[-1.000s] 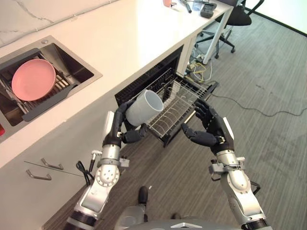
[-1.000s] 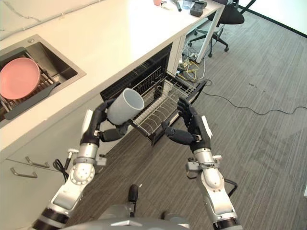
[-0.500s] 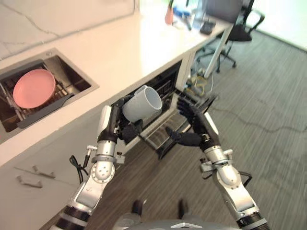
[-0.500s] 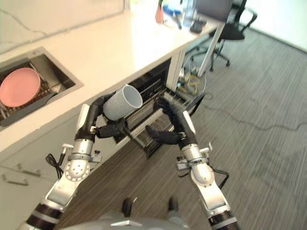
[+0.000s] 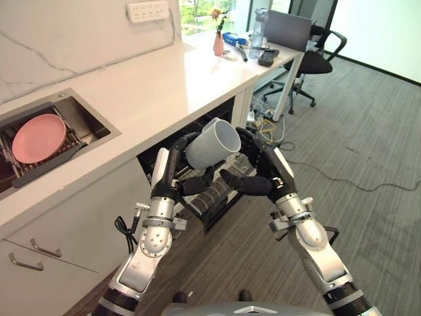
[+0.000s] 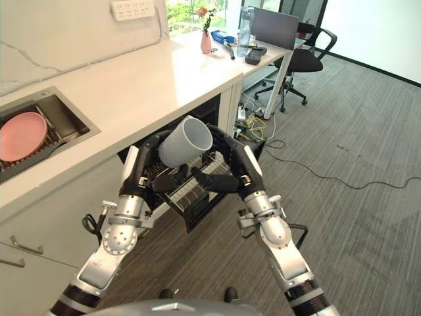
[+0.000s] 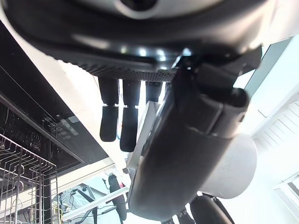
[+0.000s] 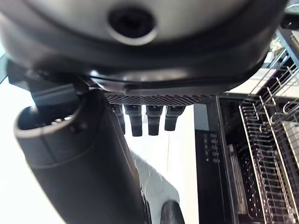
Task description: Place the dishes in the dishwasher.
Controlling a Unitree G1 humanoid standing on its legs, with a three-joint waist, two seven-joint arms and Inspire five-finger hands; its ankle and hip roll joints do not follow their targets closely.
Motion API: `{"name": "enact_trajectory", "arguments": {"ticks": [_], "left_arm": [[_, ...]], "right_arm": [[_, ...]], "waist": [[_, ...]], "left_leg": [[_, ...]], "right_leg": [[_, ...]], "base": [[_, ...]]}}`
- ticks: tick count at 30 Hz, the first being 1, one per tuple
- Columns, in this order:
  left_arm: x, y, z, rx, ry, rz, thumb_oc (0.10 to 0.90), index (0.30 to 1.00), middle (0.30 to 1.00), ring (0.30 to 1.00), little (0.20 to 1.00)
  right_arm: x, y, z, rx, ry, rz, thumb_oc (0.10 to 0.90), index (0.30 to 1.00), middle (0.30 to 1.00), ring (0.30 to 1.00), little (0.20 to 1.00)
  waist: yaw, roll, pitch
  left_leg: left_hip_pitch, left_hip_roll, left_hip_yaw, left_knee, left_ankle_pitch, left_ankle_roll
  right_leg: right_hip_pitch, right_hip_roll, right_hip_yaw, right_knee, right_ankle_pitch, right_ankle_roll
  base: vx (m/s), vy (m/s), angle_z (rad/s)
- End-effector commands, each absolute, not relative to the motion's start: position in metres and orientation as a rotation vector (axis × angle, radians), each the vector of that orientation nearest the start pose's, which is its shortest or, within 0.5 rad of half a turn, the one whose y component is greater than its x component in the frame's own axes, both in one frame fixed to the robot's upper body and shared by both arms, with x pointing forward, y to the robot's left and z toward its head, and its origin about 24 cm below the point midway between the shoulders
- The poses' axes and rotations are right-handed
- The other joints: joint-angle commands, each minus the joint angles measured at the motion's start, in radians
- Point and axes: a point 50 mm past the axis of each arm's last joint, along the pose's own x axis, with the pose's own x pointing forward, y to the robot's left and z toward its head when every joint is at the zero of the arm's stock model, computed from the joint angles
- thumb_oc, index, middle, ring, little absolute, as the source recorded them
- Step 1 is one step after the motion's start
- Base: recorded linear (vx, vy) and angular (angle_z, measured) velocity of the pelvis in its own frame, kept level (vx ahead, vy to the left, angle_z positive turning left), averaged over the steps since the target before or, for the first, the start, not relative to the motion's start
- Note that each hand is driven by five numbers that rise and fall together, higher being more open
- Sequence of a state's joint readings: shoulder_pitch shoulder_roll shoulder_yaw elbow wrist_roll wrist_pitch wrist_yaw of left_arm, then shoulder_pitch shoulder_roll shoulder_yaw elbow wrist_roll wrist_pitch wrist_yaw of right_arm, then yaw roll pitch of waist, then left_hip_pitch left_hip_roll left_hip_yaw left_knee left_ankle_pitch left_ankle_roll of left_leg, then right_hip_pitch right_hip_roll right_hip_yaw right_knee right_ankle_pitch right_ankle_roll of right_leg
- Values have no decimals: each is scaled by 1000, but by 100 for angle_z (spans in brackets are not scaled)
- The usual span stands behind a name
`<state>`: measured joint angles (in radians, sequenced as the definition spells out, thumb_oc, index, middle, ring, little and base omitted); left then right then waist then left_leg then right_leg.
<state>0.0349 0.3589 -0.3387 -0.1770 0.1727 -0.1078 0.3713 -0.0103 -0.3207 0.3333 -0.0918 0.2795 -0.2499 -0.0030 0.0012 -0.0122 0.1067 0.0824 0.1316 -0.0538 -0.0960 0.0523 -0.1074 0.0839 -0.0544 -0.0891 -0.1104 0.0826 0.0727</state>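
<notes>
White countertop (image 5: 164, 79) runs over the open dishwasher, its wire rack (image 5: 210, 197) pulled out below both hands. Left hand (image 5: 172, 172) has fingers and thumb curled round the grey mug (image 5: 212, 143), tilted, mouth facing up and to the right. Beyond the fingertips, the right hand (image 5: 266, 172) waits just beside it, fingers relaxed. Rigid, smooth and probably breakable, the mug is best gripped round its wall.

R hand (image 5: 260, 172) now beside mug (image 5: 212, 143), L hand (image 5: 176, 172) raised
</notes>
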Motion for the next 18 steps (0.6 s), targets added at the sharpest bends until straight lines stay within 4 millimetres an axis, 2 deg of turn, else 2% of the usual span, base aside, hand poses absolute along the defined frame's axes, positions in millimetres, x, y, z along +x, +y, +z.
{"name": "enact_trajectory", "arguments": {"ticks": [1,3,6,12,14,17,18], "left_arm": [[240,110,132,415,-638,-119,400,300,300,300,300],[241,98,130,427,-645,-188,400,300,300,300,300],[241,88,132,448,-675,-259,400,300,300,300,300],[236,69,130,462,-711,-382,400,300,300,300,300],[233,62,126,459,-703,-430,400,300,300,300,300],[228,47,115,445,-677,-525,400,300,300,300,300],[228,47,115,445,-677,-525,400,300,300,300,300]], "right_arm": [[250,-119,132,112,-555,390,800,900,900,900,900],[250,-114,128,144,-538,423,800,900,900,900,900],[252,-109,128,168,-537,451,800,900,900,900,900],[258,-104,135,265,-562,448,800,900,900,900,900],[261,-101,144,265,-597,460,800,900,900,900,900],[270,-88,170,336,-701,449,800,900,900,900,900],[270,-88,170,336,-701,449,800,900,900,900,900]], "waist": [[20,4,-47],[18,11,-52],[16,16,-53],[13,24,-60],[14,26,-61],[19,29,-66],[19,29,-66]], "left_leg": [[8,-33,20,9,-44,-3],[17,-32,18,9,-55,-5],[13,-32,15,9,-43,-5],[16,-32,16,9,-43,-6],[16,-33,17,9,-44,-5],[18,-34,19,9,-44,-3],[18,-34,19,9,-44,-3]], "right_leg": [[22,-42,-37,23,-92,57],[35,-39,-40,23,-107,54],[33,-38,-44,23,-98,52],[38,-39,-45,23,-98,53],[39,-40,-44,23,-98,53],[40,-42,-40,23,-96,52],[40,-42,-40,23,-96,52]], "base": [[9,-12,18],[33,-18,13],[-12,-6,5],[2,0,1],[0,0,0],[0,0,0],[0,0,0]]}}
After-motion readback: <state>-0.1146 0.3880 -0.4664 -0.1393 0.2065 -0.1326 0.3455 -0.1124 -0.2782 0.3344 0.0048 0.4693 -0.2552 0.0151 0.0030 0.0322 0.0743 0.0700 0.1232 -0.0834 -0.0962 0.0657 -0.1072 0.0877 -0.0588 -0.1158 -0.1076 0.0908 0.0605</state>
